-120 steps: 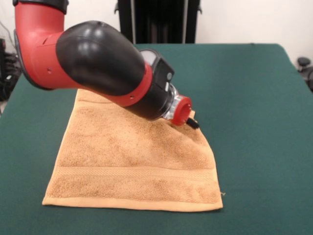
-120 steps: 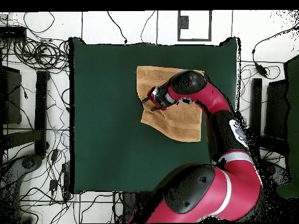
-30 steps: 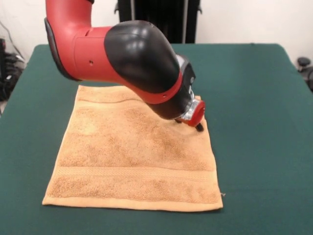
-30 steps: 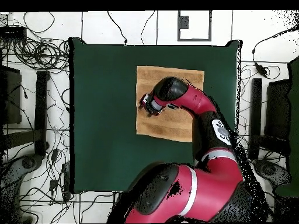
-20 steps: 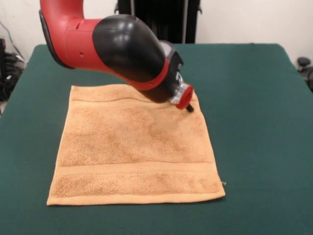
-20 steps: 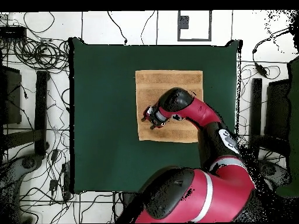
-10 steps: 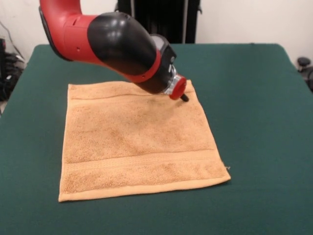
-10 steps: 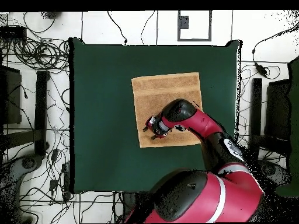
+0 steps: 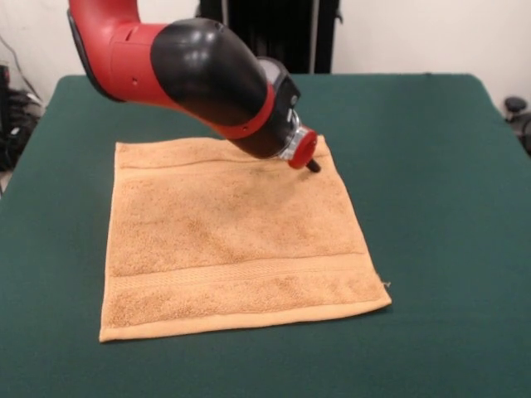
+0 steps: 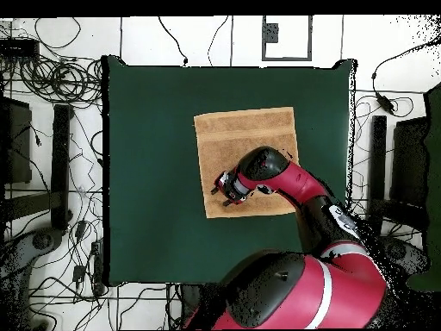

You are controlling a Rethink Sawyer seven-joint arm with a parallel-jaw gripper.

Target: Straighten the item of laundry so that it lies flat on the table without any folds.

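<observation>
Your gripper's jaws are spread, as the overhead view shows; in the front view you see only a dark tip below the red wrist, at the towel's far right corner. Your towel lies spread flat on the green table, slightly skewed, its woven band near the front edge.

I can read no text, label, brand, number or sign anywhere in either view: nothing legible on my arm, on the towel, or on the counter's cloth.
</observation>
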